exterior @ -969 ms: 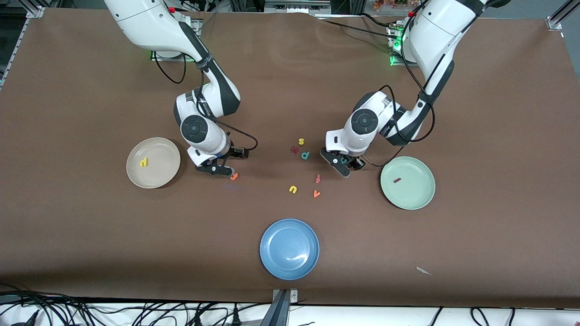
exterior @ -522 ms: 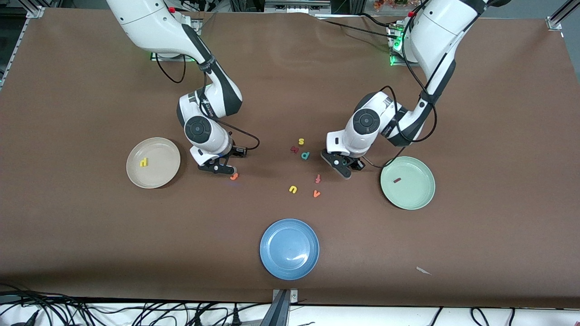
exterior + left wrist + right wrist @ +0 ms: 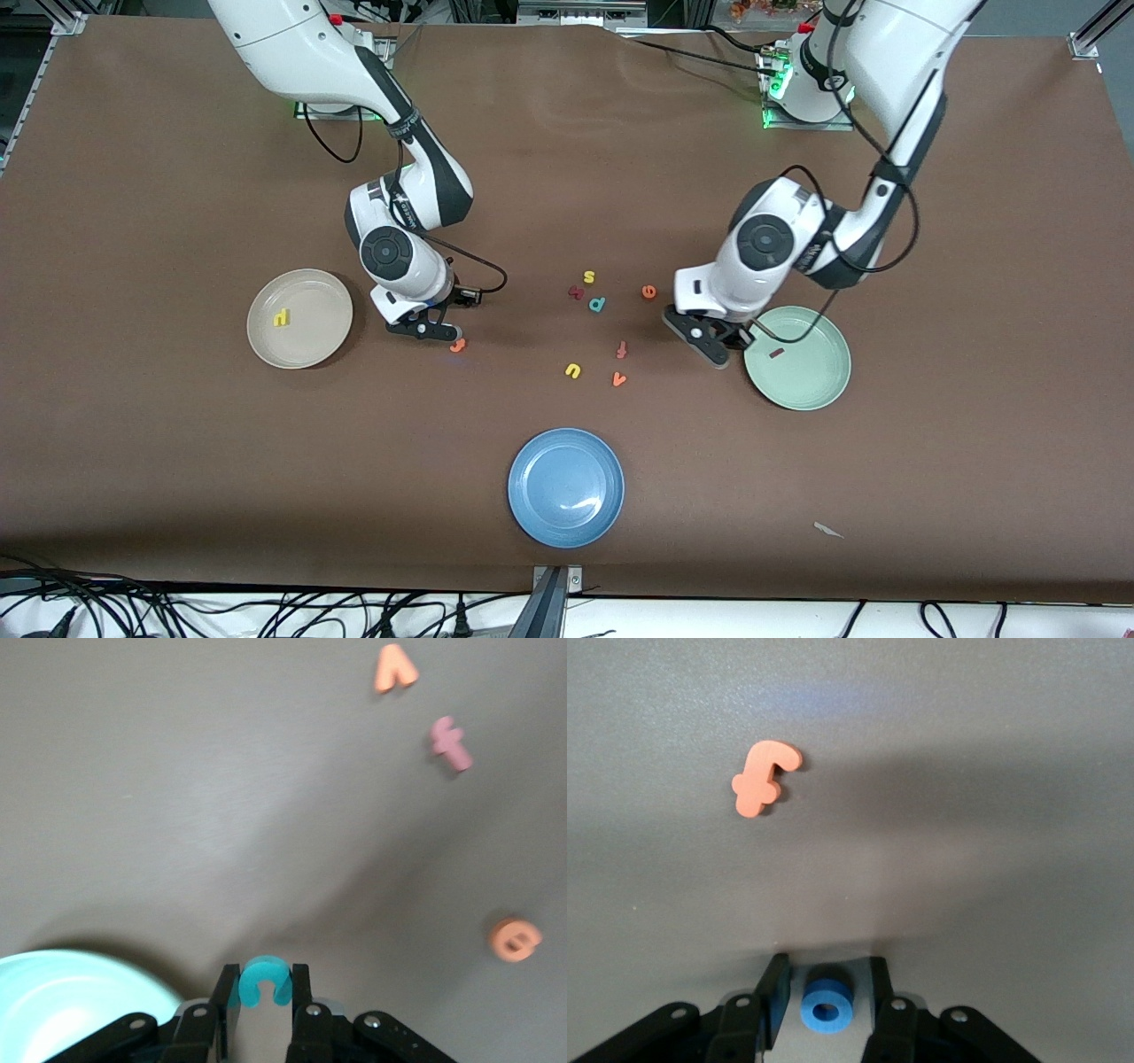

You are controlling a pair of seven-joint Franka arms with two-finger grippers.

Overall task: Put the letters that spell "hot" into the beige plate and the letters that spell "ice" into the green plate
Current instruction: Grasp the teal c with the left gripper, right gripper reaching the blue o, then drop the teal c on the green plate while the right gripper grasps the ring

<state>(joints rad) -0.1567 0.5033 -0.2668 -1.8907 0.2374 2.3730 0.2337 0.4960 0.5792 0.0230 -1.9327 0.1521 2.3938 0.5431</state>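
Note:
My left gripper (image 3: 713, 350) is shut on the teal c (image 3: 260, 981) and hangs over the table just beside the green plate (image 3: 811, 381), whose rim shows in the left wrist view (image 3: 62, 992). The dark red i (image 3: 777, 353) lies in that plate. The orange e (image 3: 648, 291) rests on the table among the loose letters. My right gripper (image 3: 430, 330) is low on the table, open, with the blue o (image 3: 827, 1010) between its fingers and a gap on each side. The orange t (image 3: 457, 346) lies just beside it. The yellow h (image 3: 281, 316) lies in the beige plate (image 3: 310, 341).
A blue plate (image 3: 540, 470) sits nearer the front camera, mid-table. Loose letters lie between the arms: yellow s (image 3: 588, 277), dark red kinked letter (image 3: 576, 291), teal p (image 3: 597, 304), redder t (image 3: 622, 349), yellow u (image 3: 573, 370), orange v (image 3: 619, 379). A paper scrap (image 3: 828, 530) lies near the front edge.
The left gripper has carried the teal c away from the loose letters to the green plate's rim, uncovering the orange e. The right gripper shifted slightly and stays low by the orange t.

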